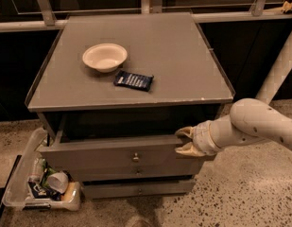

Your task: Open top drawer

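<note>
The top drawer [96, 157] is a wide grey front with a small round knob [135, 157] at its centre. It stands pulled out a little from the grey cabinet [136, 37], with a dark gap showing above it. My gripper [184, 141], on a white arm coming in from the right, is at the right end of the drawer front. Its two tan fingers are spread apart, the upper one [183, 131] at the drawer's top edge and the lower one against the front face. They hold the edge of the drawer front.
A white bowl [104, 56] and a dark blue packet [133, 80] lie on the cabinet top. Two shallower drawers [136, 173] sit below the top one. A clear bin of trash [22, 193] stands on the floor at the left. A white post [278, 70] rises at the right.
</note>
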